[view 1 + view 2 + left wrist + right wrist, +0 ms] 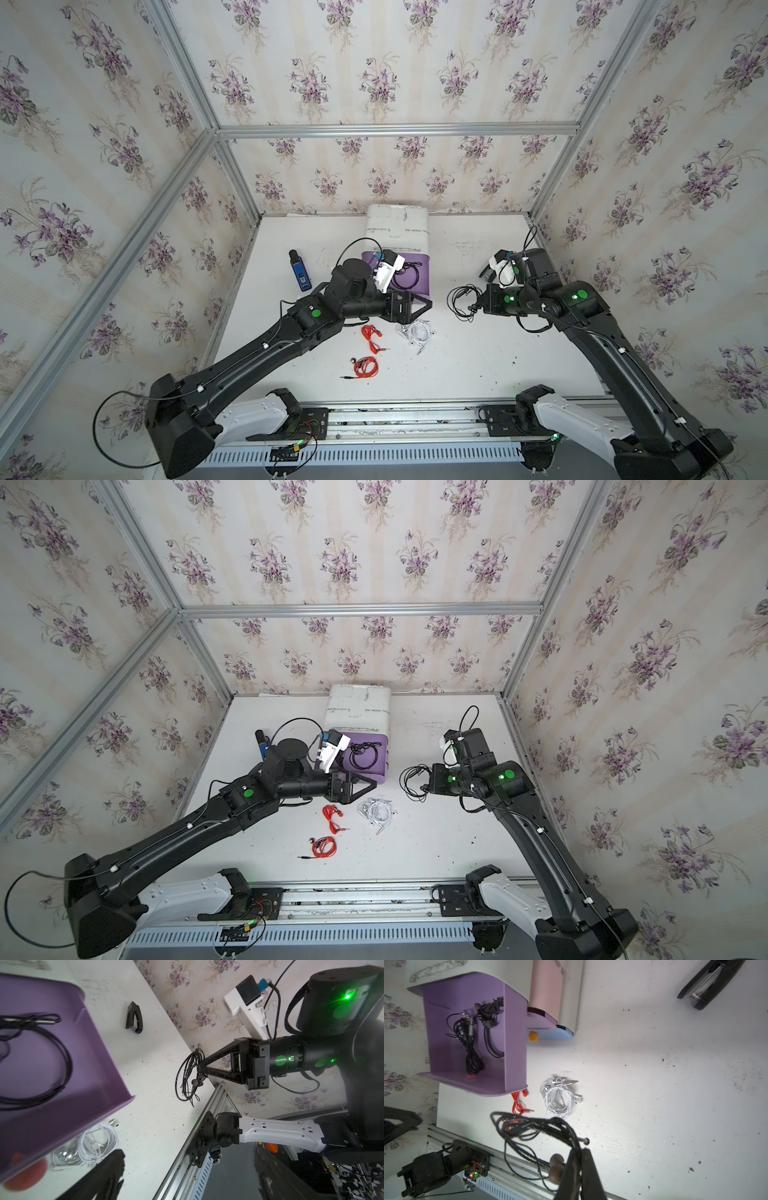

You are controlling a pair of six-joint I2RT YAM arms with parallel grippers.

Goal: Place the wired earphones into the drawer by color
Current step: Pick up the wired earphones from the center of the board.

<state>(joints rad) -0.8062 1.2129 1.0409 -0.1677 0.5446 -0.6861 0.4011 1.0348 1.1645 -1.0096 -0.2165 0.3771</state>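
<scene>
Right wrist view has my right claw (578, 1152) pinched shut on a limp coil of thin black wired earphones (529, 1126). It hangs clear of the white tabletop (654, 1084), near the open purple plastic drawer (515, 1043), where other black cords (471, 1043) lie. I judge this bundle feather-light, floppy and prone to snag or slip. Gripping across several bunched strands, not a bud or the jack plug, seems safest. My left claw (428, 306) stands apart, empty, near the white earphone coil (415, 334).
</scene>
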